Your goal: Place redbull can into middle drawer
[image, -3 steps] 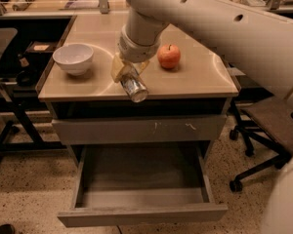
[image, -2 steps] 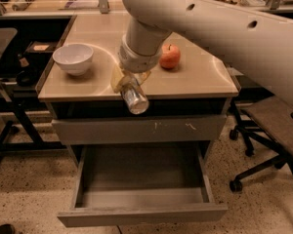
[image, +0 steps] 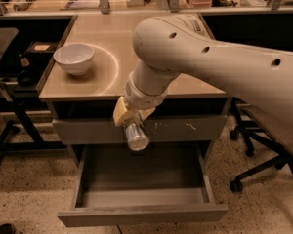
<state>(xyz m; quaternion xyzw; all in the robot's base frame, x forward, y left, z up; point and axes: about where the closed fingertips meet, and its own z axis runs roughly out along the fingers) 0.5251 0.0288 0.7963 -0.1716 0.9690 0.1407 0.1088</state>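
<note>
Hanging just past the worktop's [image: 112, 38] front edge, the gripper [image: 133, 117] has its fingers clamped on the upper end of the redbull can [image: 137, 136]. The can juts out below the fingers, its long axis tilted down and toward the camera, in the air in front of the scuffed drawer front [image: 185, 128]. The middle drawer [image: 156, 177] lies pulled open directly beneath the fingers, apart from the can. My judgement: a descent with little sideways travel should bring the can inside its low walls.
</note>
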